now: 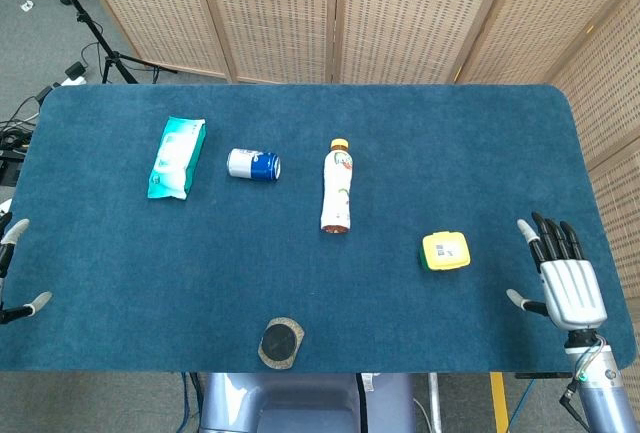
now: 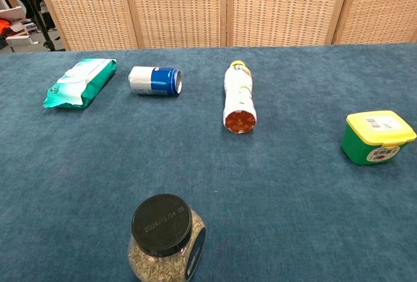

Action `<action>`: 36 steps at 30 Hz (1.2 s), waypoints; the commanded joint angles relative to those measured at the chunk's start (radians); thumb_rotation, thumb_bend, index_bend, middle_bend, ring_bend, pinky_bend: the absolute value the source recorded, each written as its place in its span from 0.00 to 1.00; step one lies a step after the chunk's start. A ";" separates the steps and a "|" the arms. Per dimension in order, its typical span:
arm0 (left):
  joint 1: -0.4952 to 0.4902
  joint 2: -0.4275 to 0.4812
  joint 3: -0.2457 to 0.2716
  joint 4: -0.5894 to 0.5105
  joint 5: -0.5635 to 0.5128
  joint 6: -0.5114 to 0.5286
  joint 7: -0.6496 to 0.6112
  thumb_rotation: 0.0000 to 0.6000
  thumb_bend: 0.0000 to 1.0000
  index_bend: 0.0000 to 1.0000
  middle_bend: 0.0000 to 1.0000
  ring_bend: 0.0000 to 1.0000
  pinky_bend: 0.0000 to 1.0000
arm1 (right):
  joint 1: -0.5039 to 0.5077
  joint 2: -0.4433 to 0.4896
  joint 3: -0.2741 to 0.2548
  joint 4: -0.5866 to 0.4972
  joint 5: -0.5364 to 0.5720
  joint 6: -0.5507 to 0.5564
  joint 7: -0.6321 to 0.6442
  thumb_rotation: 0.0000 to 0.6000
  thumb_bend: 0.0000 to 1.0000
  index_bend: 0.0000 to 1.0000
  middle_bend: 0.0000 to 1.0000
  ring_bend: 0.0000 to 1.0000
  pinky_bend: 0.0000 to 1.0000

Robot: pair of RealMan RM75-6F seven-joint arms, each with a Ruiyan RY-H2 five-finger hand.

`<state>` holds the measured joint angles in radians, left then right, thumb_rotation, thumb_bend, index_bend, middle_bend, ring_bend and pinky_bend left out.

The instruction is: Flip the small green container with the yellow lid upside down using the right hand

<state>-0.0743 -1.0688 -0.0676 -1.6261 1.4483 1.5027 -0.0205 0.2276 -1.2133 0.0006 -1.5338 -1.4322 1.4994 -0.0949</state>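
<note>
A: From the head view, where does the green container (image 1: 444,251) sit?

B: Upright on the blue table (image 1: 300,283), yellow lid up, toward the right side. The right hand (image 1: 560,271) lies near the right edge, apart from it, fingers spread and holding nothing. Only the fingertips of the left hand (image 1: 14,268) show at the far left edge, apart and empty.

A: And the chest view?

B: No hands there. The container stands at the far right, well clear of the lying bottle (image 2: 238,98), the can (image 2: 155,80), the wipes pack (image 2: 79,82) and the seed jar (image 2: 166,238).

A: So how best to start?

B: I'd bring the hand in from the side, grip the green walls below the lid, lift clear, then roll the wrist fully before setting it down.
</note>
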 commanded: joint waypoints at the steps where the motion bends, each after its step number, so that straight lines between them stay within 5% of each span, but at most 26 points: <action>1: 0.003 0.002 -0.001 0.000 -0.001 0.004 -0.005 1.00 0.00 0.00 0.00 0.00 0.00 | -0.025 -0.034 -0.003 0.047 -0.005 0.010 0.027 1.00 0.00 0.00 0.00 0.00 0.00; 10: 0.007 0.000 0.001 -0.005 0.007 0.013 0.005 1.00 0.00 0.00 0.00 0.00 0.00 | 0.017 0.001 0.001 0.034 -0.073 -0.053 0.103 1.00 0.00 0.00 0.00 0.00 0.00; 18: 0.001 -0.005 -0.004 0.000 -0.010 -0.003 0.017 1.00 0.00 0.00 0.00 0.00 0.00 | 0.198 0.073 0.029 -0.024 -0.095 -0.337 0.146 1.00 0.00 0.00 0.00 0.00 0.00; 26: -0.010 -0.010 -0.008 0.009 -0.036 -0.036 0.021 1.00 0.00 0.00 0.00 0.00 0.00 | 0.328 0.040 0.055 0.021 0.016 -0.596 -0.003 1.00 0.00 0.00 0.00 0.00 0.00; 36: -0.018 -0.013 -0.014 0.015 -0.060 -0.060 0.025 1.00 0.00 0.00 0.00 0.00 0.00 | 0.374 -0.010 0.071 0.047 0.097 -0.654 -0.147 1.00 0.00 0.00 0.03 0.00 0.04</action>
<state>-0.0925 -1.0820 -0.0815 -1.6113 1.3888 1.4432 0.0039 0.5918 -1.2146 0.0683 -1.4920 -1.3478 0.8529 -0.2219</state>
